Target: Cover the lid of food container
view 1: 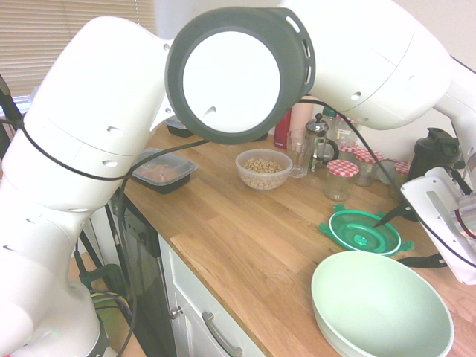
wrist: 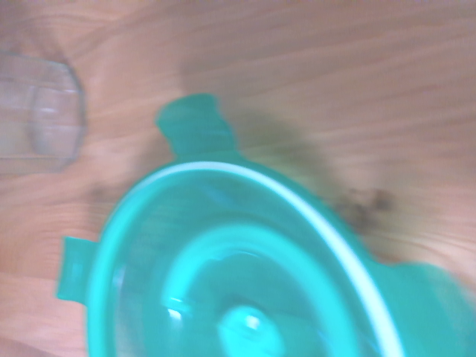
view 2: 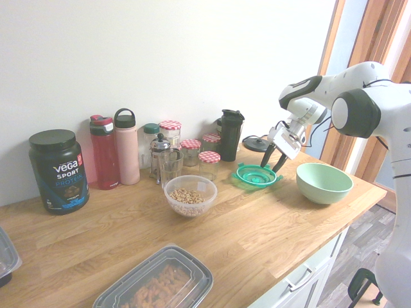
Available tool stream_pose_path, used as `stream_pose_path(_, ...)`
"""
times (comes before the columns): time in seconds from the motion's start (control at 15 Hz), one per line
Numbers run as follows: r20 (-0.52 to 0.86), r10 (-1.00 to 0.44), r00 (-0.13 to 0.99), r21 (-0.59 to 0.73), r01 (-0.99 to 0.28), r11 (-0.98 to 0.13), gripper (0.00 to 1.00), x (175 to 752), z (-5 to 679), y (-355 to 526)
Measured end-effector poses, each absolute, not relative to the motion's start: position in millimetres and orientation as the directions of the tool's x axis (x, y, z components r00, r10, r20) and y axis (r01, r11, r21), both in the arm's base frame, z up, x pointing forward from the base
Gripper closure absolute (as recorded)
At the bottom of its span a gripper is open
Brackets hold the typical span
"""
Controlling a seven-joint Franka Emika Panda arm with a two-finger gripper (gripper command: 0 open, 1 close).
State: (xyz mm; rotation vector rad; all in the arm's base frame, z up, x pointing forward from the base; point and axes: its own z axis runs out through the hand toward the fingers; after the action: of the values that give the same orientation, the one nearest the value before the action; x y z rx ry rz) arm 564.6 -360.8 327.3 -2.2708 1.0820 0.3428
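The clear bowl (view 2: 191, 196) holds nuts or beans; the pincer (view 2: 274, 161) is spread open beside the green lid (view 2: 255, 176).

First exterior view: close behind the arm's large joint, looking down along the worktop (view 1: 245, 253) toward the far bottles and window blind (view 1: 74, 37).
Second exterior view: from the opposite side, farther back, facing the wall (view 2: 212, 58) and the arm at right.
Wrist view: close above the green lid (wrist: 245, 260), blurred.
Shared by both exteriors: bowl of nuts (view 1: 264, 169), jars, green lid.
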Motion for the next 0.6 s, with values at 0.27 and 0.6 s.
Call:
stream_pose_path(0.27,-0.503,-0.574,0.646,-0.407,-0.763,-0.502,0.00,565.2,321.0,-342.6)
stream_pose_path(0.6,-0.536,-0.543,0.646,-0.404,-0.762,-0.507,1.00,558.6,316.5,-321.9)
